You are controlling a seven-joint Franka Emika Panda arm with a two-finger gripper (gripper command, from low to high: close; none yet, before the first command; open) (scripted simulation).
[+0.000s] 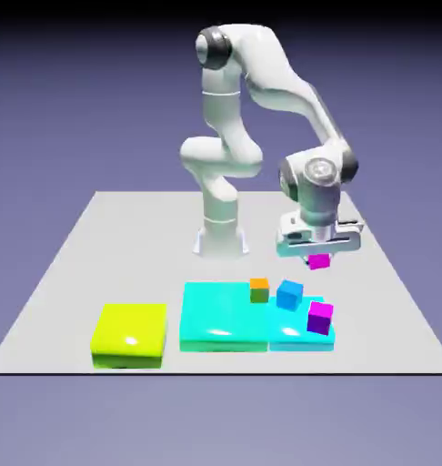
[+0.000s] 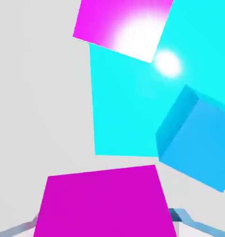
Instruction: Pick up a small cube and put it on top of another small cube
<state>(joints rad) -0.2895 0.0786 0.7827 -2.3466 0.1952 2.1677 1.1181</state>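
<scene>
My gripper (image 1: 318,256) is shut on the small cube (image 1: 319,262), a tiny bright magenta-pink one, and holds it in the air just behind the cyan blocks. In the hand view the held cube (image 2: 105,203) fills the bottom middle, with grey fingertips (image 2: 186,218) peeking out at its sides. Below it, a blue cube (image 1: 289,293) (image 2: 197,143) and a darker purple cube (image 1: 320,317) (image 2: 121,25) rest on the smaller cyan block (image 1: 302,335) (image 2: 123,111). The held cube hangs above and to the right of the blue cube in the exterior view.
An orange cube (image 1: 259,289) sits on the far right corner of the large cyan block (image 1: 220,319). A flat yellow block (image 1: 130,334) lies toward the exterior view's left. The robot's base (image 1: 220,238) stands behind the blocks.
</scene>
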